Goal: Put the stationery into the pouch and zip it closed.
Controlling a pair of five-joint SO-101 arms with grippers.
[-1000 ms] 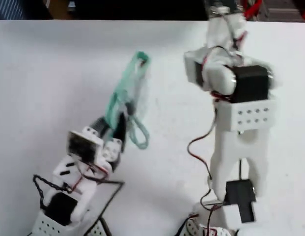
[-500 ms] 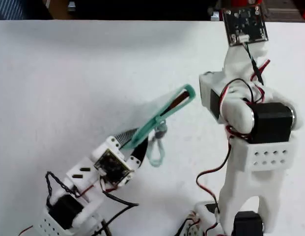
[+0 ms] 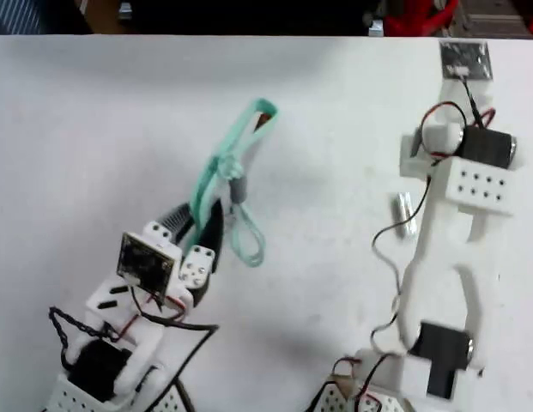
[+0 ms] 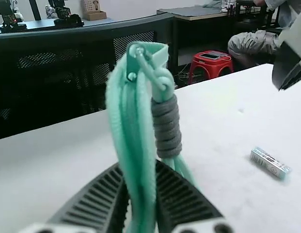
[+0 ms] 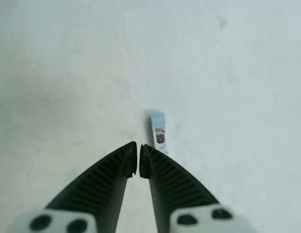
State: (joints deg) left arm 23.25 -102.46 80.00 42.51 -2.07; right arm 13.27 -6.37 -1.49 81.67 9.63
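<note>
- Pouch [image 3: 221, 167]: clear body with mint-green trim, seen edge-on. In the high view it runs from the left jaws, left of centre, up toward the upper middle of the frame.
- Left arm [image 3: 133, 292]: it stands at the lower left of the high view. We find its jaws clamped on the near end of the pouch, closed down to the thickness of the trim.
- Cord loop [image 3: 246, 239]: a mint cord hangs off the pouch just beside the left jaws, bound partway along by a grey wrap [image 4: 166, 127].
- Stationery: we note one small pale-blue stick [image 3: 404, 215] lying flat on the white tabletop [image 3: 94, 129]. It is right of centre in the high view, well apart from the pouch and just beside the right arm [image 3: 459, 223].
- Right jaws: fully closed, tips touching, holding nothing. The stick lies just past the tips, clear of them.
- Zip: we cannot tell whether it is open or closed.
</note>
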